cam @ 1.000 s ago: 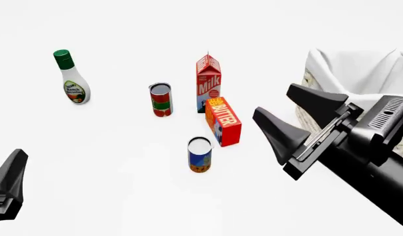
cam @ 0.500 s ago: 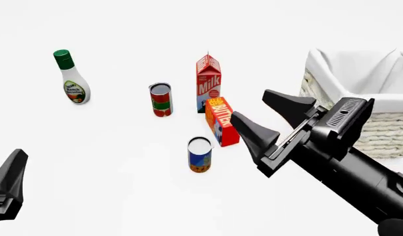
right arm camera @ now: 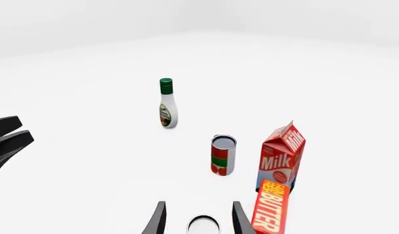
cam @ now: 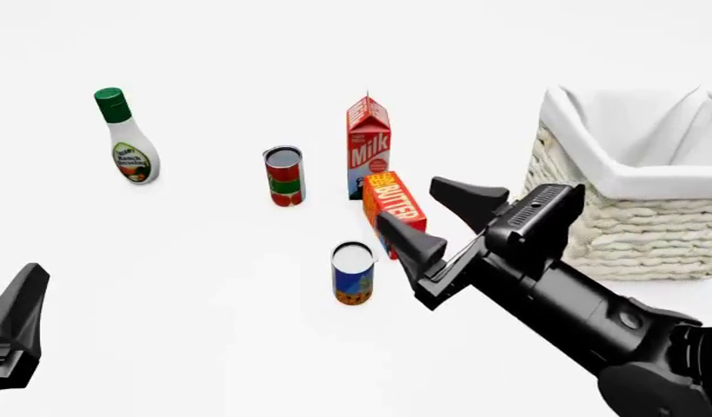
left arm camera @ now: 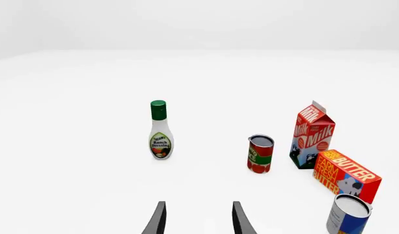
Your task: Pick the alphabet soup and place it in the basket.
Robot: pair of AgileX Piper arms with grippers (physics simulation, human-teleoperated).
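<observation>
Approach is the step in hand: the right gripper, jaws spread and empty, hangs just right of the soup can, which stands near the butter box and left of the basket; next it must drop around the can and close, while the left gripper idles, its state unclear.

White table; soup can, tomato can, milk carton, butter box, dressing bottle, basket
</observation>
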